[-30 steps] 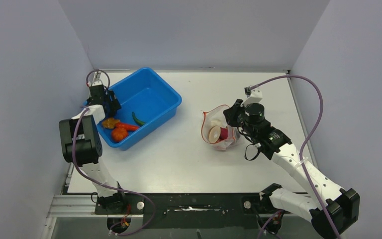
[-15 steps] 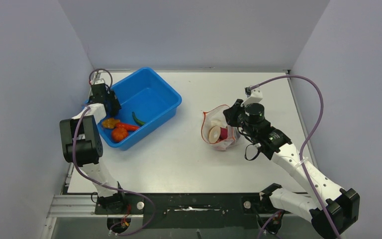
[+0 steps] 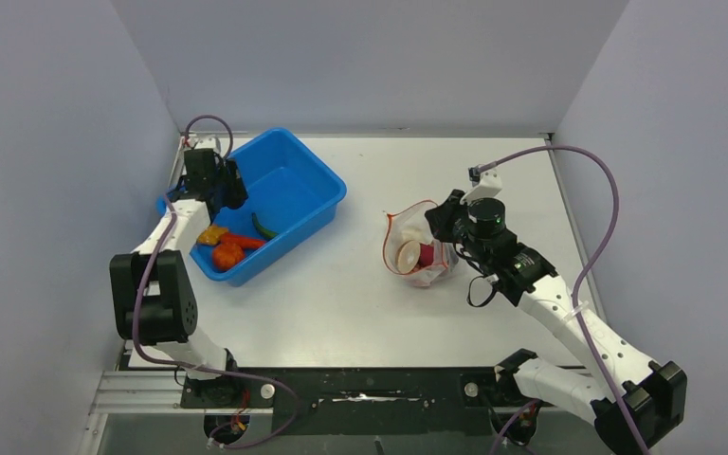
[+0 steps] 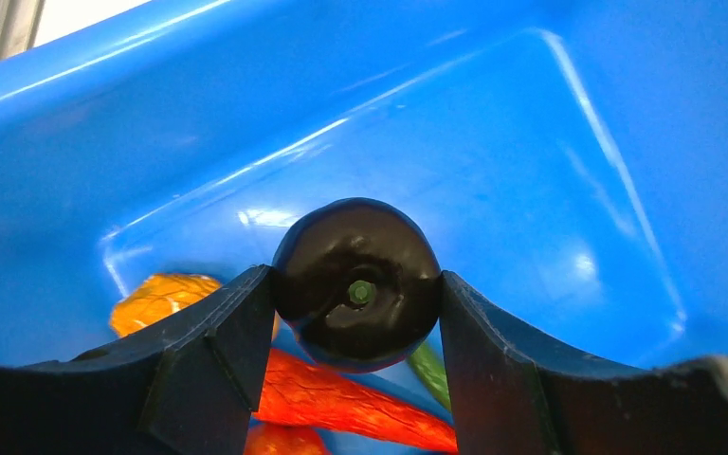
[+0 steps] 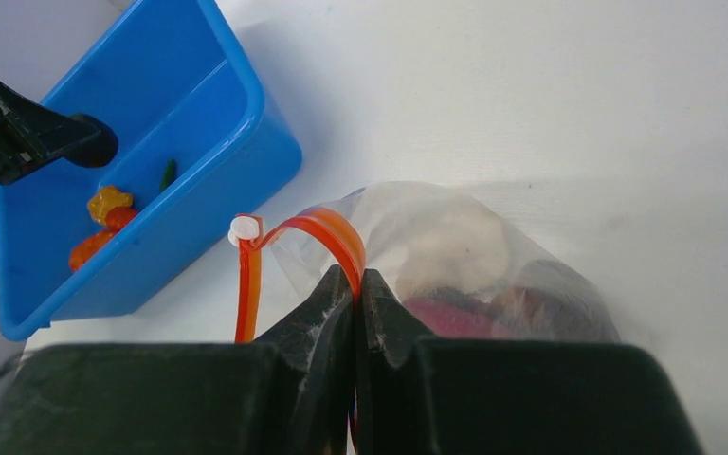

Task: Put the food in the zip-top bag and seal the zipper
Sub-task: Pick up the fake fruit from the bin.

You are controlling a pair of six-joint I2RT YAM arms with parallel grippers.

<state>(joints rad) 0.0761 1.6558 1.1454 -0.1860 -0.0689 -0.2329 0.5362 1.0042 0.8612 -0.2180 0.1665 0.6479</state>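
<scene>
My left gripper [image 4: 357, 296] is shut on a dark round food piece [image 4: 357, 282] and holds it above the blue bin [image 3: 289, 185]; in the top view the gripper [image 3: 220, 182] is over the bin's left side. An orange piece [image 4: 156, 296], a red piece [image 4: 341, 403] and a green piece [image 4: 428, 370] lie in the bin below. My right gripper [image 5: 357, 284] is shut on the red zipper [image 5: 327, 232] of the clear zip-top bag [image 5: 474, 265], holding its mouth open. White and red food sit inside the bag [image 3: 415, 254].
The blue bin stands at the back left of the white table [image 3: 360, 303]. Grey walls close in on three sides. The right arm's purple cable [image 3: 607, 190] arcs over the right side.
My left gripper has lifted up and moved toward the back right over the bin with the dark piece in it. The right arm and bag have not moved.
</scene>
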